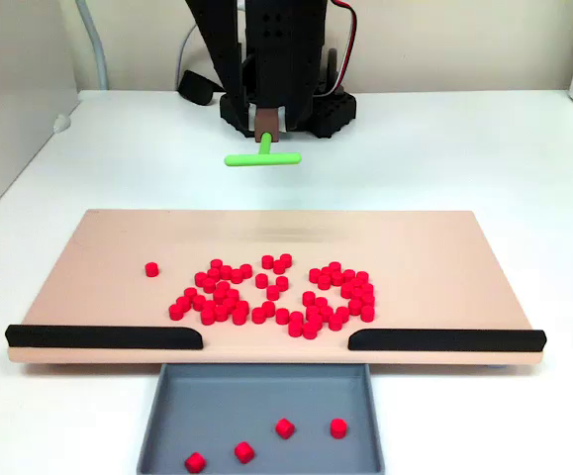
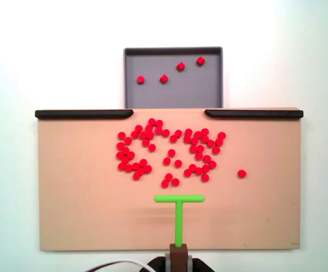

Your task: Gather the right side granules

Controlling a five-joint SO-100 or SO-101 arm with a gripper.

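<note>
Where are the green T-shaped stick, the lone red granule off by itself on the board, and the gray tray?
green T-shaped stick (image 2: pixel 179 199): a fixed view, on its crossbar.
lone granule (image 2: pixel 242 173): same fixed view, on its top face.
gray tray (image 1: pixel 266 398): a fixed view, on bare floor.

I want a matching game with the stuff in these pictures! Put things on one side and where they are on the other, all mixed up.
Things:
1. green T-shaped stick
2. four red granules
3. black strips
4. lone granule

Places:
A. inside the grey tray
B. held in the tool
C. alone on the board, apart from the big pile
D. along the board's edge, either side of the gap by the tray

Pairs: 1-B, 2-A, 3-D, 4-C
</note>
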